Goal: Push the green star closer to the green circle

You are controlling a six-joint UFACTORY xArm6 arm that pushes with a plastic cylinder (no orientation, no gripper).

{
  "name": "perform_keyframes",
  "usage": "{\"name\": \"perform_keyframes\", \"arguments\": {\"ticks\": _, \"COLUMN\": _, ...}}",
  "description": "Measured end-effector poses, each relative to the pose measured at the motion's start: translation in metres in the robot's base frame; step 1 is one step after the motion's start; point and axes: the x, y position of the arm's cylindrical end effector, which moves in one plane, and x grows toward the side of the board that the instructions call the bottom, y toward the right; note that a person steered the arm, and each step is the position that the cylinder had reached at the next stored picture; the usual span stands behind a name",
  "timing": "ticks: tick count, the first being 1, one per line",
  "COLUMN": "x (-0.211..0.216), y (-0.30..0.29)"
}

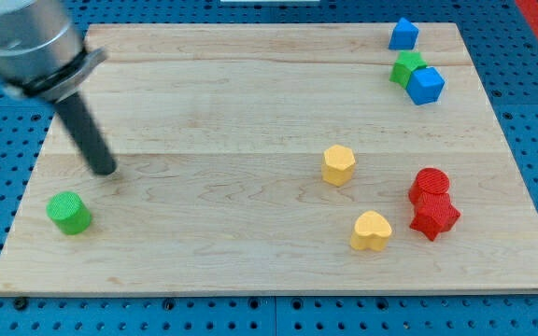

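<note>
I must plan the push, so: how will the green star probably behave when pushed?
The green star looks small, rigid and squat, so it should slide without tipping. It touches the blue cube, which may move too. Its lobed sides may turn it. My tip is far off, near the green circle.

My tip [106, 170] sits beside the green circle [68, 213] at the board's [250, 271] left, well apart from the green star [405, 67] touching the blue cube [426, 85] top right.
</note>
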Motion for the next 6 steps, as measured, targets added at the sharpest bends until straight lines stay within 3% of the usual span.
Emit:
{"name": "perform_keyframes", "arguments": {"ticks": 1, "x": -0.075, "y": 0.113}}
{"name": "perform_keyframes", "arguments": {"ticks": 3, "x": -0.187, "y": 0.249}}
{"name": "perform_keyframes", "arguments": {"ticks": 5, "x": -0.196, "y": 0.424}}
{"name": "perform_keyframes", "arguments": {"ticks": 6, "x": -0.175, "y": 0.432}}
